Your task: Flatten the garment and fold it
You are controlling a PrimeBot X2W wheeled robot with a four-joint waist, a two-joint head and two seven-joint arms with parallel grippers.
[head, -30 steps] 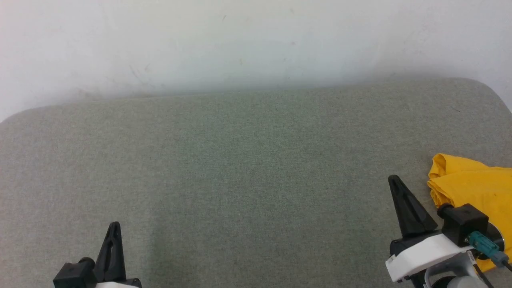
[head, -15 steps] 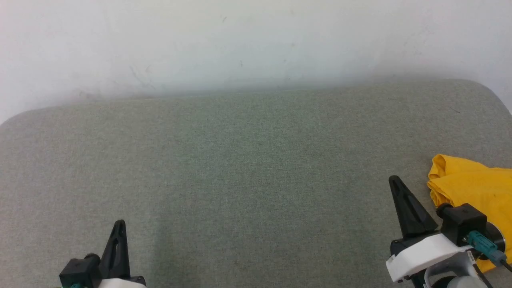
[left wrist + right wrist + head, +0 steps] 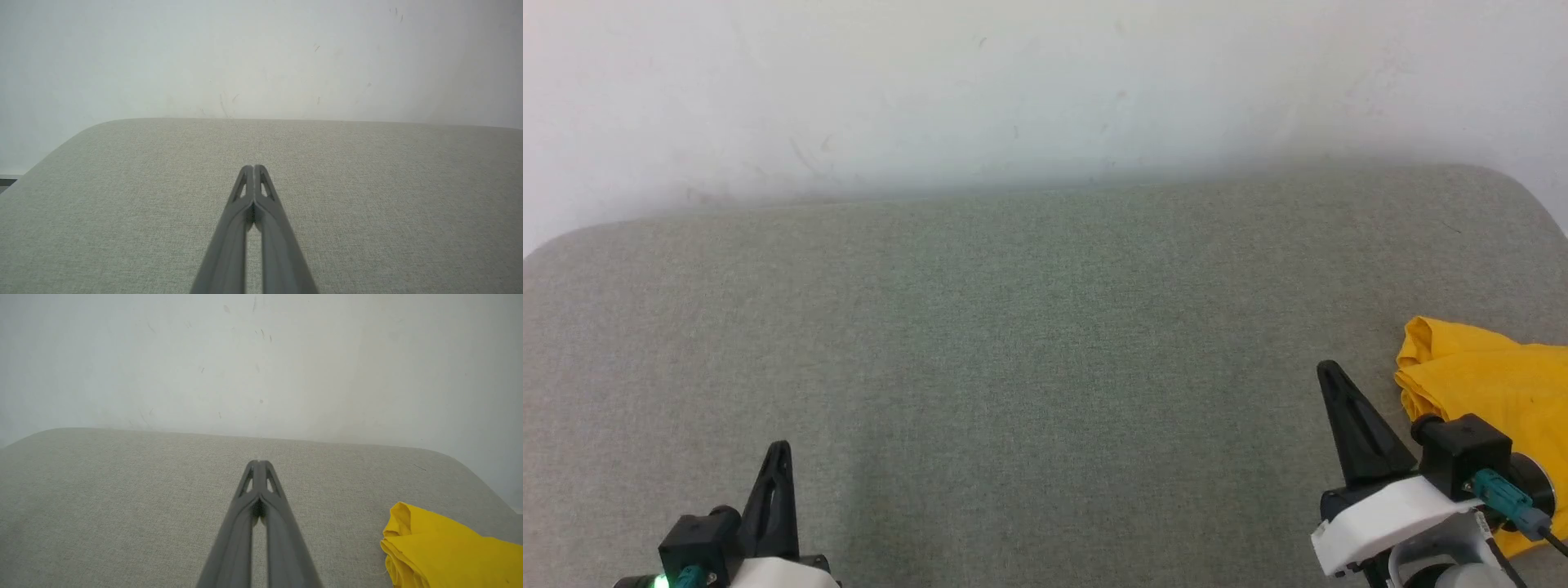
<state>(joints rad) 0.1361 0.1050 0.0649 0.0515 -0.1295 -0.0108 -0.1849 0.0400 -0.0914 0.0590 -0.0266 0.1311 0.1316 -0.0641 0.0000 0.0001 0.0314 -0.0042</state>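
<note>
Both claws fully closed, holding nothing. My L claw (image 3: 779, 451) sits low left and R claw (image 3: 1329, 371) low right, both over the grey fabric tabletop (image 3: 1045, 327). The garment (image 3: 1490, 384), yellow and bunched, lies at the tabletop's right edge, just beside R claw w/ fingers clear of it. White wall (image 3: 1013, 82) behind.

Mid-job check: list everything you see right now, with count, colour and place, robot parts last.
garment: one, bright yellow, bunched on the surface at the right edge of the head view, beside the right gripper, not held.
padded surface: one, grey-green fabric, spans the work area.
wall: one, white with faint scuffs, behind the surface.
left gripper: one, dark fingers, lower left, shut, empty.
right gripper: one, dark fingers, lower right, shut, empty.
</note>
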